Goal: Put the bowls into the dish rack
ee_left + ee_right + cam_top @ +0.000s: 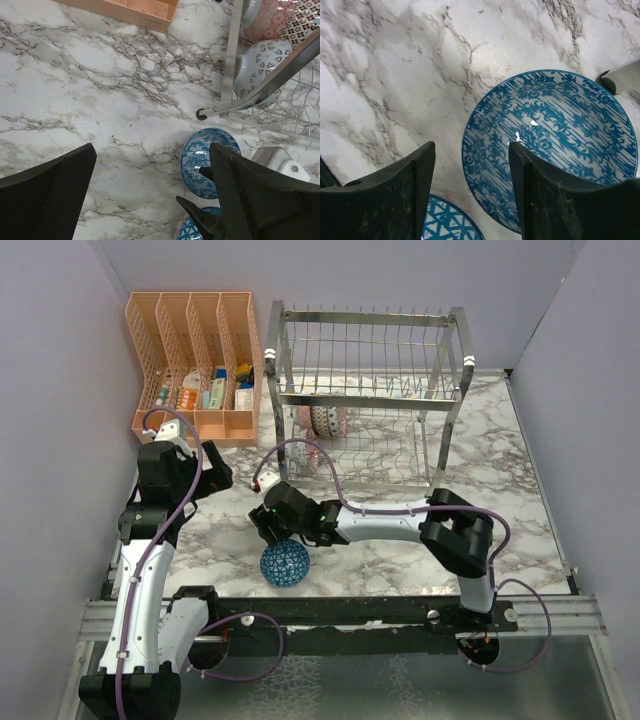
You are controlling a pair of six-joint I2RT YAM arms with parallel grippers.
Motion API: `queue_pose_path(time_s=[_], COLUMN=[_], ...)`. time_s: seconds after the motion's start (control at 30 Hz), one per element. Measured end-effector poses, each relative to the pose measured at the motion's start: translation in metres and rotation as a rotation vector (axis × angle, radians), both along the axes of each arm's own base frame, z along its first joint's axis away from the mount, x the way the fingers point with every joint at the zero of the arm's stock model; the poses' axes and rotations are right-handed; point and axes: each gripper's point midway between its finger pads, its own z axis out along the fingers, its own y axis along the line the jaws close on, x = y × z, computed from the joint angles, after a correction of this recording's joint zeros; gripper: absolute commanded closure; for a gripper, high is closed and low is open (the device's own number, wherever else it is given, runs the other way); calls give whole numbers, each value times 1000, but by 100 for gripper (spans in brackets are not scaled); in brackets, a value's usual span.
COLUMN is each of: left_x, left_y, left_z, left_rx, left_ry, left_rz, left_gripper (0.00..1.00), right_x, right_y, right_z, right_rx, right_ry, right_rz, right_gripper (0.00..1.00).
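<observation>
The metal dish rack [365, 390] stands at the back centre. Three bowls stand in its lower tier at the left [322, 422]; the left wrist view shows them as pink-red [270, 20], dark-and-white [262, 62] and brown-beige [306, 22]. A blue floral bowl [555, 140] lies on the table, hidden under the right arm in the top view. My right gripper [472, 192] is open, and its jaws straddle this bowl's left rim. A blue lattice bowl [285, 563] lies just in front. My left gripper [215, 478] is open and empty to the left.
An orange mesh file organizer [195, 360] with small packets stands at the back left, beside the rack. Purple walls close the sides and back. The rack's front leg [232, 60] and foot [620, 80] stand close to the floral bowl [200, 160].
</observation>
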Motion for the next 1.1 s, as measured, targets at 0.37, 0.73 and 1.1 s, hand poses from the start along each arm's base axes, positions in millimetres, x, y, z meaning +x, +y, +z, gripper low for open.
queue_pose_path(time_s=[0.37, 0.73, 1.1], left_x=[0, 0, -1], left_y=[2, 2, 2], left_z=[1, 0, 0], left_rx=[6, 6, 6], left_ry=[-7, -10, -11], left_rz=[9, 9, 10], left_gripper=[1, 1, 1], right_x=[15, 21, 18], right_y=[-1, -4, -10], right_z=[-16, -30, -8], right_rx=[-99, -159, -151], right_ry=[-54, -67, -114], right_rz=[-19, -37, -56], right_gripper=[57, 83, 99])
